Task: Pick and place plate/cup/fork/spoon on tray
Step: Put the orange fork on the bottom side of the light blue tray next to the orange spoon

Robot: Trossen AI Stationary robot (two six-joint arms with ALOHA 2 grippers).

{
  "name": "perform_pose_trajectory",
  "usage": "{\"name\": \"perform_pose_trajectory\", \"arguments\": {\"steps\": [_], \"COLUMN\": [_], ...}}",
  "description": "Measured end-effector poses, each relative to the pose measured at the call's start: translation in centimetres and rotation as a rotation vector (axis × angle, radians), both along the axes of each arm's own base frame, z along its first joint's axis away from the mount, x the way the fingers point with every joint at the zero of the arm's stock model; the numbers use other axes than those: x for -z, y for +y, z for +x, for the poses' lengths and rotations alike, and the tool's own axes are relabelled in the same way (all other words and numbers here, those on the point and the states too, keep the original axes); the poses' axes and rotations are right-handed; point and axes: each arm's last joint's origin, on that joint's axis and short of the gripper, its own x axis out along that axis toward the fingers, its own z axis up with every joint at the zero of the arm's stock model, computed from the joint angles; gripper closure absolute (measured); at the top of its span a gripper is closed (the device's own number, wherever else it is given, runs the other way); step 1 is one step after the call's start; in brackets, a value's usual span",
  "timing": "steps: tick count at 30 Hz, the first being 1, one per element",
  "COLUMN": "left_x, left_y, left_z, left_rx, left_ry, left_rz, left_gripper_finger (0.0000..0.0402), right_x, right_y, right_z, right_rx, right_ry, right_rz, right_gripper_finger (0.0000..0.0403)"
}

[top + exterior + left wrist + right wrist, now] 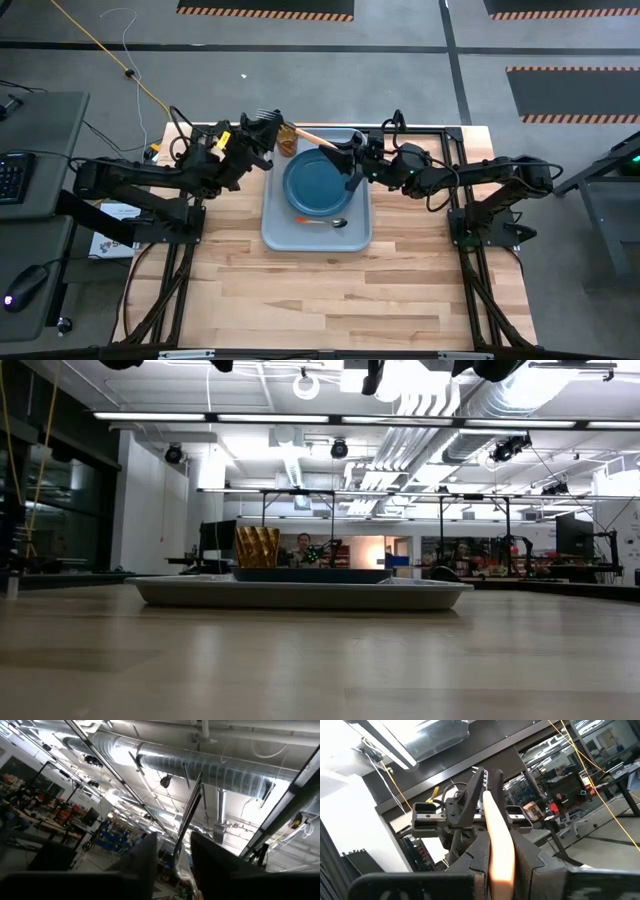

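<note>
Wooden table (330, 290), pale plank top, on grey floor. Left of table: dark side desk (35, 215) with keyboard (10, 175) at its far end and computer mouse (25, 288) at its near end; yellow cable (105, 52) runs across floor toward table's far left corner. Black-and-orange hazard-striped mats (265, 8) lie on floor beyond table's far edge.

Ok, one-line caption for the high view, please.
Plate, cup and spoon on the tray; right hand holds the fork above it.
</note>
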Motion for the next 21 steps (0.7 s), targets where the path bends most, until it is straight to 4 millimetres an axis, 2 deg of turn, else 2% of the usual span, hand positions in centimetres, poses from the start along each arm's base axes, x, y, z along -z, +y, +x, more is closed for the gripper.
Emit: {"name": "perform_pose_trajectory", "arguments": {"steps": [3, 5, 12, 21], "left_x": [-0.4, -0.5, -0.9, -1.7], "left_y": [-0.1, -0.1, -0.3, -0.3], "left_z": [-0.3, -0.5, -1.4, -2.9], "left_rx": [0.001, 0.006, -0.001, -0.015], "left_ry": [0.004, 0.017, 0.074, 0.118], "left_rz": [0.042, 0.060, 0.078, 0.075], "left_gripper_finger": [0.0363, 0.0390, 0.0397, 0.0400], "right_x": [0.0, 0.0, -0.2, -1.1], "right_y": [0.0, 0.0, 0.1, -0.2], "right_z": [0.0, 0.0, -0.1, -1.2], "right_rx": [-0.003, -0.003, -0.011, -0.022], "right_ry": [-0.001, -0.004, -0.005, 0.025], "right_rz": [-0.002, 0.001, -0.004, -0.010], "right_gripper_finger": [0.0373, 0.0373, 0.0369, 0.0298]}}
